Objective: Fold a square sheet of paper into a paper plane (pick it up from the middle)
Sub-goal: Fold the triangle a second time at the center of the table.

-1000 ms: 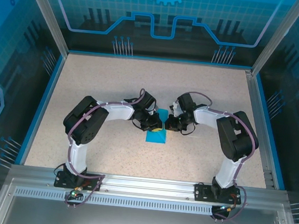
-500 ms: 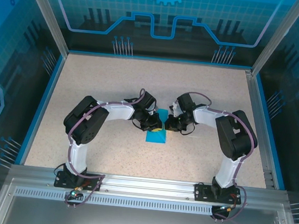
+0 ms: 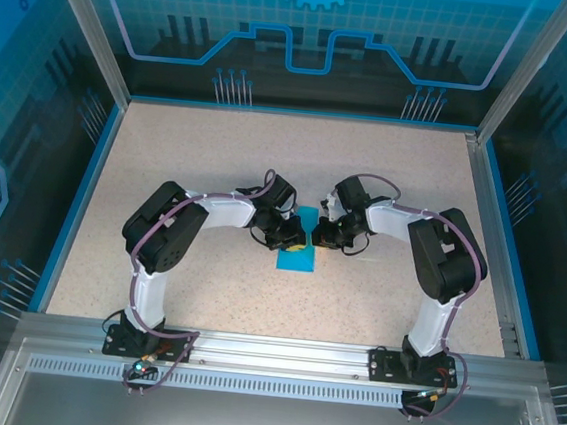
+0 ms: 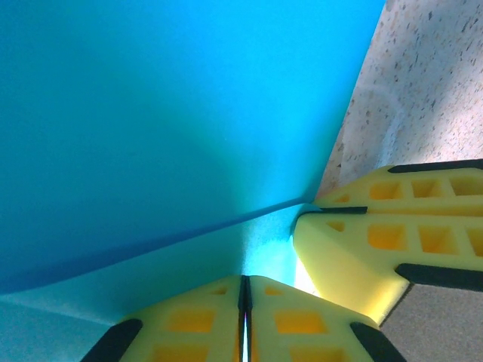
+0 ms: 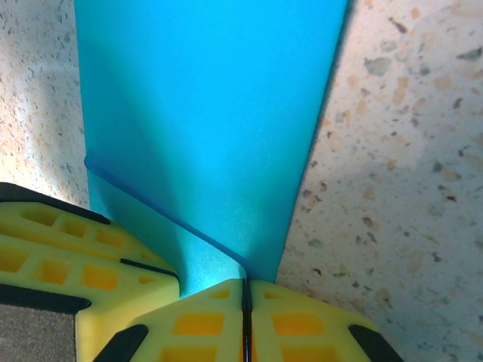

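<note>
table (image 3: 168,161): lies under the sheet, which sits about at its middle, well clear of every rim.
left arm (image 3: 166,231): reaches in to the sheet from the sheet's left side.
right arm (image 3: 448,257): reaches in from the sheet's right side, mirroring the other; both wrists end equally near the sheet.
square sheet of paper (image 3: 296,262): cyan, already folded into a narrow strip. Its long axis runs from the arm bases toward the far wall. The near end lies bare on the table and the far half is under the two wrists.
left gripper (image 4: 245,283): fingers pressed together with no gap at the seam. Paper runs down into that seam, so it looks pinched on the sheet's edge.
right gripper (image 5: 245,285): fingers likewise closed. A corner of the sheet meets their seam, which I judge to be a pinch on the sheet.
gripper spacing: the two sets of yellow fingers sit just beside each other at the same spot on the sheet.
raised flap (image 5: 162,215): one layer stands off the layer below, its edge slanting toward the right gripper's seam.
relation for the next move: the flap lies ahead of both fingertips, along the sheet's long axis. A fold would likely sweep it across that axis.
</note>
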Available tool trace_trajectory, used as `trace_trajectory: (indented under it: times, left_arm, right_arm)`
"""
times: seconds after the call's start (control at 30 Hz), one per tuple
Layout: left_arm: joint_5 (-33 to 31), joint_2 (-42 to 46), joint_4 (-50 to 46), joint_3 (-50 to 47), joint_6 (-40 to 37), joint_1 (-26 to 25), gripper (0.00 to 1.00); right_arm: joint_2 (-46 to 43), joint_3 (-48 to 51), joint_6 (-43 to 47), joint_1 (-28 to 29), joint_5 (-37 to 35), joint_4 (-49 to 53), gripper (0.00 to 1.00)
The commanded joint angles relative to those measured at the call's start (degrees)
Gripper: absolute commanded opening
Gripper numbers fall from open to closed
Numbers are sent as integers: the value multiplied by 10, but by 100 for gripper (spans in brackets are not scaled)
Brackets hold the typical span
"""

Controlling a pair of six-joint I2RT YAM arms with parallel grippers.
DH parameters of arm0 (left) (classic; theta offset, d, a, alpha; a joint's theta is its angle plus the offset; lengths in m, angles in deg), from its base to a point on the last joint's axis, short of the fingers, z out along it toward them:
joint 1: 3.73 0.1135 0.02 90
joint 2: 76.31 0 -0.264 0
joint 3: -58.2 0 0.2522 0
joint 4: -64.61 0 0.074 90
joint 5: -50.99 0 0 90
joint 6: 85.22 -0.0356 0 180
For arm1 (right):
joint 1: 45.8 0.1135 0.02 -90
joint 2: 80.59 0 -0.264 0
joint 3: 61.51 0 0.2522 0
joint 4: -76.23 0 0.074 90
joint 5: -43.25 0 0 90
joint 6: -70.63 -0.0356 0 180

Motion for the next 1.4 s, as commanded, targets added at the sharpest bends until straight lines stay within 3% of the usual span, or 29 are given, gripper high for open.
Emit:
trace_trajectory:
  times: [0.0, 0.3, 0.73, 1.37]
  left_arm:
    - [-9, -10, -25, 7, -9, 4, 12]
    - [-18, -6, -26, 0, -6, 4, 11]
    - [-27, -9, -31, -5, 0, 4, 10]
    - [6, -2, 12, -2, 12, 5, 11]
  right_arm:
    - [10, -12, 8, 5, 3, 8, 9]
    - [-2, -12, 10, 5, 5, 5, 9]
    - [-62, 0, -4, 5, -28, 10, 21]
    - [-90, 45, -18, 8, -13, -4, 16]
